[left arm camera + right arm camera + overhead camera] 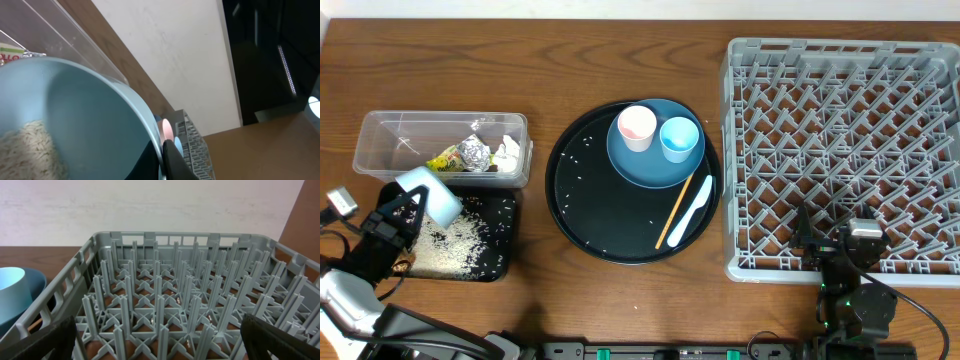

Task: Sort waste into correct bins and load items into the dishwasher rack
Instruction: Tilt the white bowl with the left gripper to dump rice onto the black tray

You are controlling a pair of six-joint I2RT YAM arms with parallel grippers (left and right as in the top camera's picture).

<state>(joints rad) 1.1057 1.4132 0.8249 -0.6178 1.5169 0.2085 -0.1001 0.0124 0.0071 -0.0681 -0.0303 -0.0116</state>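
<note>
**Bowl tipped over the black tray; right fingers wide at the rack**

A brown wooden table [550, 60] runs back to a plain white wall [150, 205]. At its near left corner the left fingers [405, 212] are pressed together on the rim of the white bowl [432, 195] (it reads pale blue in these views). The bowl is tilted on its side, and the left wrist view shows rice grains [25, 145] lying against its lower wall.

Under these fingers and just to their right sits the shallow black tray [505, 235], with a pale heap of rice spread over its floor. Just beyond the fingers is the clear tub [380, 130]. It holds the yellow-green wrapper [446, 158], the foil ball [473, 152] and the crumpled white paper [506, 152] side by side.

Well to the right of the left fingers lies the round black tray [580, 200], dotted with stray grains. On its far part rests the dark blue plate [655, 170], carrying the pink cup [637, 127] and the light blue cup [679, 138], both upright. The chopstick [674, 210] and the white spoon [692, 212] lie aslant beside each other on the round tray.

The right fingers [47, 342] are spread wide and grip nothing. They stand at the near rim of the rack [840, 150], whose upright pegs fill the view straight ahead of them. The plate and the light blue cup show off to their left.
</note>
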